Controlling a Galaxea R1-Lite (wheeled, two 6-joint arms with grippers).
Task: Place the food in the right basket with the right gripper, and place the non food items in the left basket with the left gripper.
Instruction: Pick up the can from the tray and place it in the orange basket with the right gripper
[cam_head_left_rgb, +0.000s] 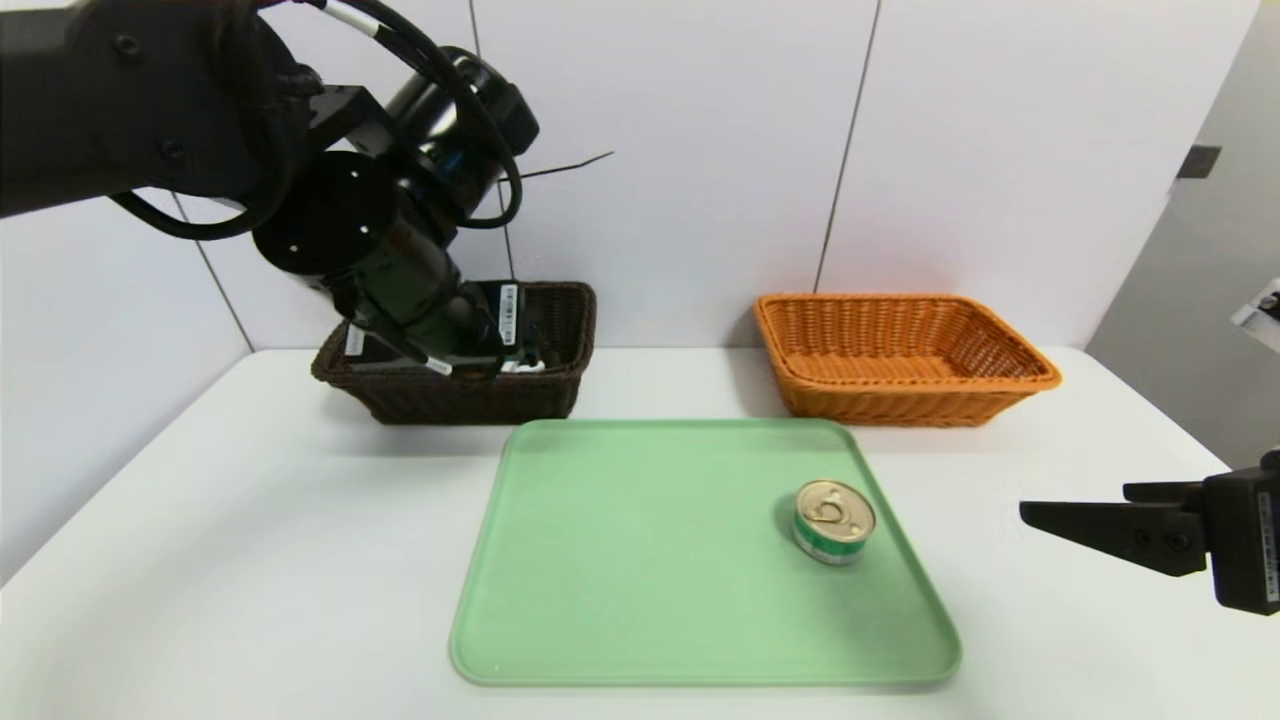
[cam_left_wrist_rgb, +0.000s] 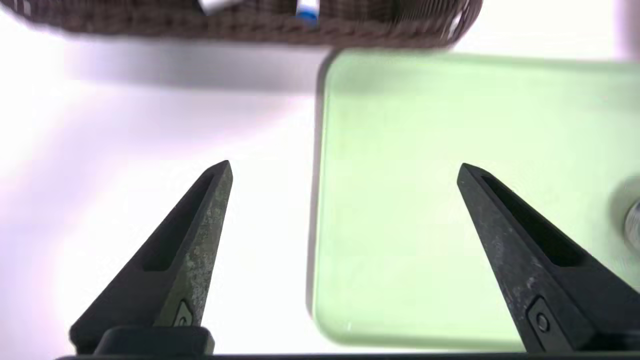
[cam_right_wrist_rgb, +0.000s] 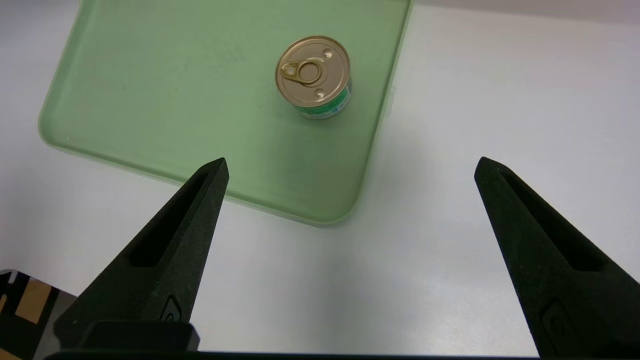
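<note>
Tin can is standing upright on the green tray, toward the tray's right side, its gold pull-ring lid facing up and a green-and-white label wrapping its side. Nothing is touching it. The tray is lying flat on the white table, in front of two wicker baskets set against the wall.

The dark brown basket is sitting at the back left, and the left pincer is hanging above the table just in front of it, over the tray's left edge, with its two black pointed fingers spread wide and nothing between them. In the left wrist view, a white marker and a marker with a blue end are showing inside that basket, though blurred. The left arm is covering much of the basket in the head view, so a cloth cannot be made out.

The orange-tan basket is sitting at the back right, well apart from the can.

The right pincer is hovering above the table to the right of the tray, near its front right corner, pointing toward the can; its fingers are also spread wide apart and gripping nothing.
</note>
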